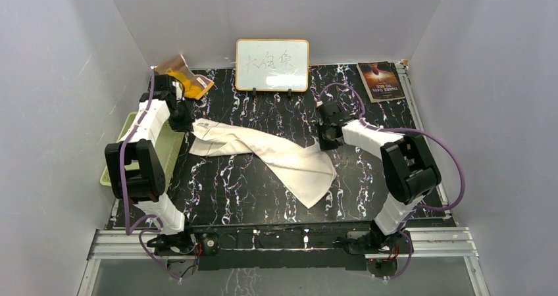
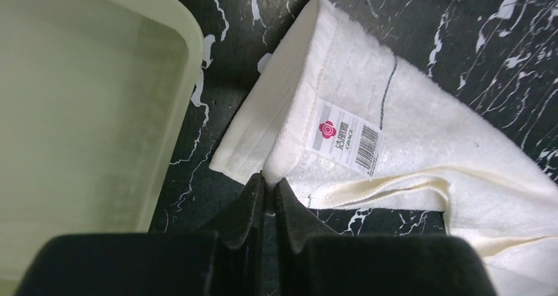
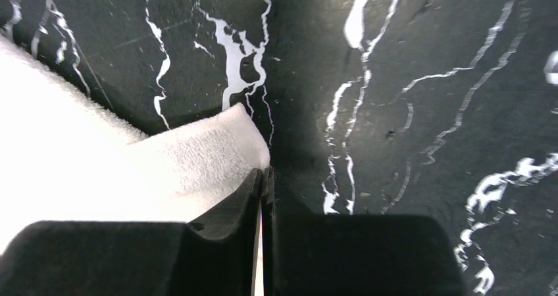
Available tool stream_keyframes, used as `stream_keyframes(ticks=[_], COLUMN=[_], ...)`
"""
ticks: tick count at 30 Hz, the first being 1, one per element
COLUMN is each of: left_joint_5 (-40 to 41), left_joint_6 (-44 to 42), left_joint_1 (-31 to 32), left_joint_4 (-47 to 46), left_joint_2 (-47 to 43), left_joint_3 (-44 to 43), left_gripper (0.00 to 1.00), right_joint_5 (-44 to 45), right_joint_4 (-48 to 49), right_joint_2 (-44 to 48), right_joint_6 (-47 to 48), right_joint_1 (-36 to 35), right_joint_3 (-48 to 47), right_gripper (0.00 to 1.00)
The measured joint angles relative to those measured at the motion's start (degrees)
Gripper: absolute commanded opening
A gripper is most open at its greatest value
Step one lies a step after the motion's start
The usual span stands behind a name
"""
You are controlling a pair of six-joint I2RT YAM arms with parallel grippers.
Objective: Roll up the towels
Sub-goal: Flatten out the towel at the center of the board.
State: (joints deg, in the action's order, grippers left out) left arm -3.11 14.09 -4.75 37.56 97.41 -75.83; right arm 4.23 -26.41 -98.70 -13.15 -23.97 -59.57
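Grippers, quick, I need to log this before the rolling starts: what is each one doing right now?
Left gripper: closed, pinching the label end of the cream towel.
Right gripper: closed, pinching a corner of the same towel.

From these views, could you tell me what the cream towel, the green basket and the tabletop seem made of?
Cream towel: terry cloth, likely cotton; fuzzy looped pile, stitched hem. Green basket: moulded plastic, smooth and slightly glossy, rounded rim. Tabletop: black marble-look with white veins, faint scratches; real stone or printed laminate, I cannot tell.
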Motion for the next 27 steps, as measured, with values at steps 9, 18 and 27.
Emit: stream_keyframes(ticks=[9,18,27], left_joint_5=[-2.6,-5.4,-5.8], left_joint_6=[0.0,-0.2,3.7], left_joint_1=[-1.0,-1.1,-1.1], left_joint_4=[5.1,12.5,10.4], left_joint_2=[-0.2,-1.9,-35.9], left_joint_3=[-11.6,-38.4,-11.5], left_gripper=[0.0,0.0,0.0], right_joint_5=[3.3,9.2,2.7], right_joint_4=[-0.4,4.4,5.4], right_joint_2=[15.1,32.4,56.6], right_joint_6=[-1.3,-1.4,-2.4], right_joint_1=[1.9,1.9,1.9], right_joint_3=[-10.0,-17.7,-10.0], right_gripper=[0.0,0.0,0.0])
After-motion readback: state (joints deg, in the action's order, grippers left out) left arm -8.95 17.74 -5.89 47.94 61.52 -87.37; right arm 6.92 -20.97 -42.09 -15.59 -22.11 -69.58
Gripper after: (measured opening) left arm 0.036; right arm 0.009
